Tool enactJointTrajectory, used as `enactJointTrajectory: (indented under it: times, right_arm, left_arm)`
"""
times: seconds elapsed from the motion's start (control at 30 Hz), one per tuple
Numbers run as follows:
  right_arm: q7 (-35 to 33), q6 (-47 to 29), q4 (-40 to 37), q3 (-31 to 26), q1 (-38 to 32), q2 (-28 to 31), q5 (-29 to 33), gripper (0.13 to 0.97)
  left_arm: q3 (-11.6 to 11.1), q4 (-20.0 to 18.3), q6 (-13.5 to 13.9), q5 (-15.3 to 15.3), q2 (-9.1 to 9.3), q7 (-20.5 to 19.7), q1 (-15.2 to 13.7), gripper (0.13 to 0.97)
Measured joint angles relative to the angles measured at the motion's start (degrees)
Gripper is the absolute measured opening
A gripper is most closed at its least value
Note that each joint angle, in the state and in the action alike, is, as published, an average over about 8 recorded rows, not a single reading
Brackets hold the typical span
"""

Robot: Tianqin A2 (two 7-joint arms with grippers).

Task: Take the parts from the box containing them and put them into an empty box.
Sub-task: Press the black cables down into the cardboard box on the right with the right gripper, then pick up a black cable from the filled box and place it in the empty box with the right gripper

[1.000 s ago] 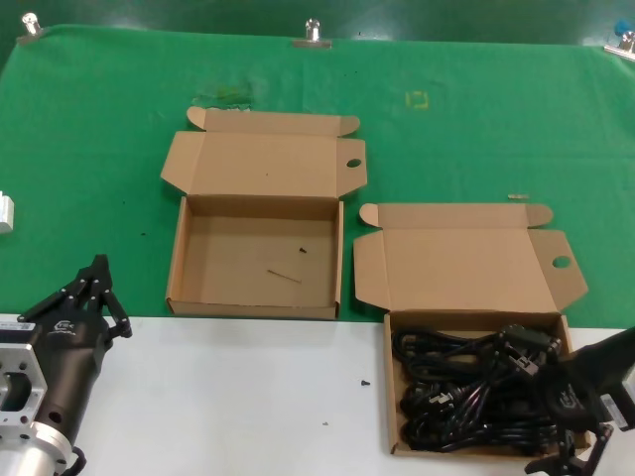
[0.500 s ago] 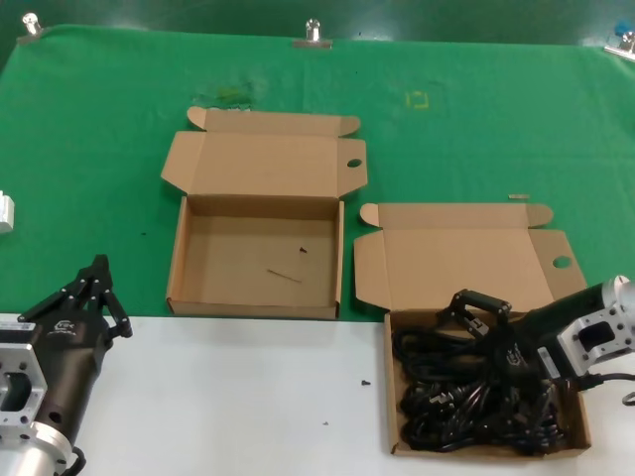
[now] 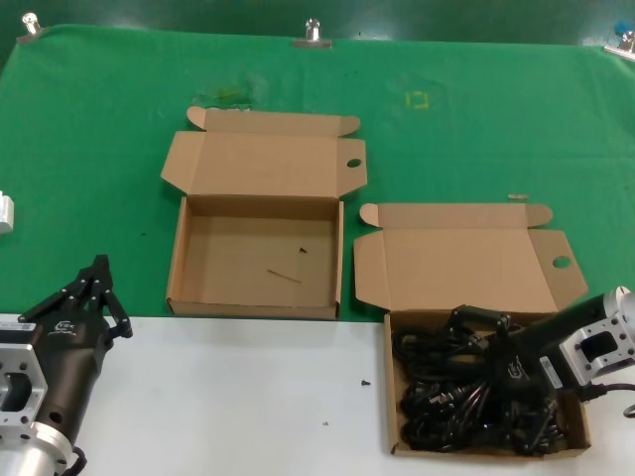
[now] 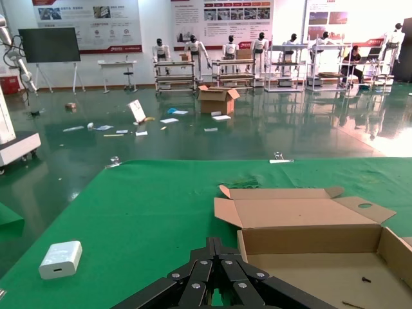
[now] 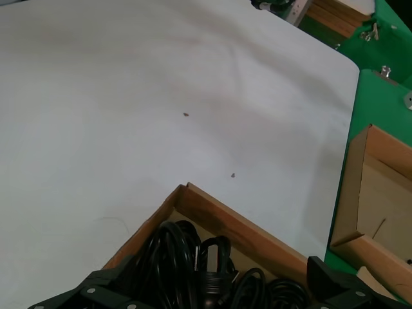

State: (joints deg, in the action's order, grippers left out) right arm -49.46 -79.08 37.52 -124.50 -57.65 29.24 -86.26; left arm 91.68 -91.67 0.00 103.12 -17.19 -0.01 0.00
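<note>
The parts (image 3: 451,402), glossy black power cords, lie tangled in the box containing them (image 3: 389,382) at the front right, its lid (image 3: 466,263) open behind it. My right gripper (image 3: 479,323) is open, reaching from the right and sitting low over the cords at the box's middle. In the right wrist view its fingers (image 5: 328,283) stand wide apart with cords (image 5: 174,257) and a plug between them. The empty box (image 3: 228,268), with dark specks on its floor, stands open at the centre left. My left gripper (image 3: 97,264) is shut and parked at the front left, also seen in its own view (image 4: 214,242).
The empty box rests on a green mat (image 3: 476,129) that gives way to a white tabletop (image 3: 248,397) at the front. A small white block (image 3: 6,211) lies at the far left edge. Metal clips (image 3: 312,32) hold the mat's back edge.
My right gripper swung from the box's front right corner up across the cords, then sank lower onto them at the box's middle. The left arm has not moved.
</note>
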Motion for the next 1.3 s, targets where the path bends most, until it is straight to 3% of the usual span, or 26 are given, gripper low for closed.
enactJointTrajectory:
  times: [0.2,0.5,0.8,1.07,1.3]
  right_arm:
    - [0.92,-0.14,1.3,0.3,1.05,0.99,-0.14,0.919]
    - [2.31,-0.16,2.5,0.57,2.16,1.87,-0.24,0.807]
    - [2.18,0.1,2.65,0.73,2.52,1.92,-0.29,0.63]
    - [2.16,0.03,3.27,0.89,2.85,2.18,-0.45,0.414]
    - [2.1,-0.14,3.69,1.06,3.3,2.62,-0.67,0.326]
  left_arm:
    - [0.0,0.0,0.0,0.0,0.0,0.0,0.0,0.139]
    - [0.0,0.0,0.0,0.0,0.0,0.0,0.0,0.139]
    - [0.0,0.0,0.0,0.0,0.0,0.0,0.0,0.139]
    - [0.0,0.0,0.0,0.0,0.0,-0.01,0.0,0.139]
    - [0.0,0.0,0.0,-0.01,0.0,-0.03,0.0,0.139]
